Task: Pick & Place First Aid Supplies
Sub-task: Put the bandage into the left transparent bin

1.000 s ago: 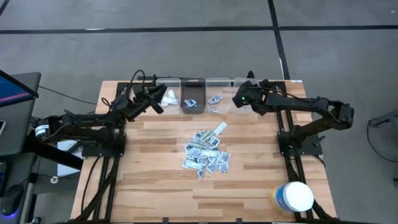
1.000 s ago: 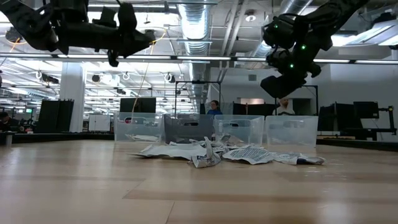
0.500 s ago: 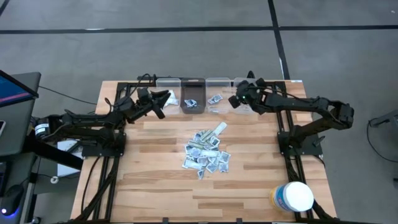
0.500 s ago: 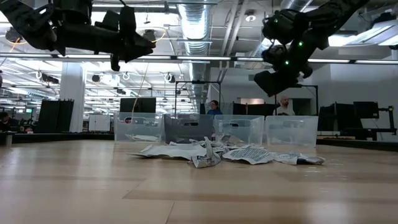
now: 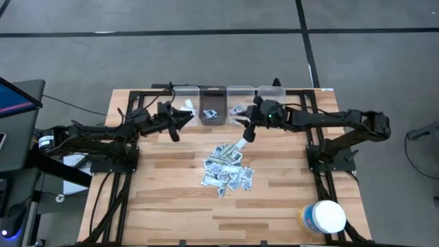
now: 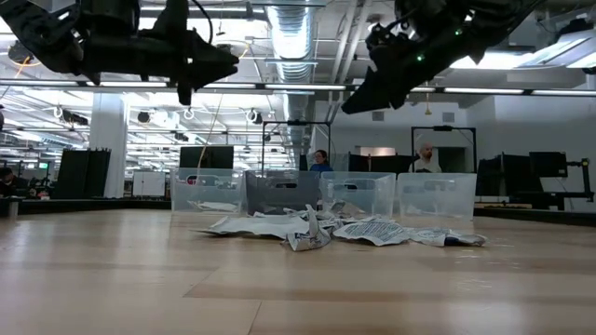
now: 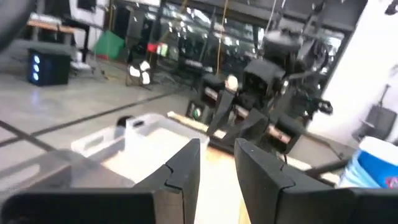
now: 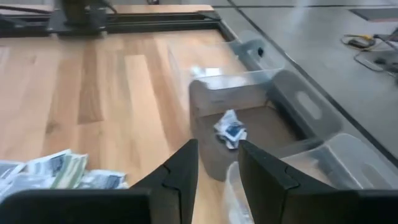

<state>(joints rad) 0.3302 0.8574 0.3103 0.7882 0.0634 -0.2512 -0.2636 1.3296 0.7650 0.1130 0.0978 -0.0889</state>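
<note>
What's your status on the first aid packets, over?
Both grippers empty, open, up in the air: left gripper by the bins, right gripper over the pile's far edge. Packet pile mid-table. Nothing in the way.

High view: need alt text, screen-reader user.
A pile of first aid packets lies mid-table on a wooden table, below a row of four small bins at the far edge. The left claw and right claw hang near the bins, both empty. A white tub stands at the near right corner.

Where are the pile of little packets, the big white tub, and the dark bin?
pile of packets (image 5: 226, 170): high view, middle of the heap.
white tub (image 5: 326, 215): high view, its lid.
dark bin (image 5: 211, 103): high view, its left rim.
</note>
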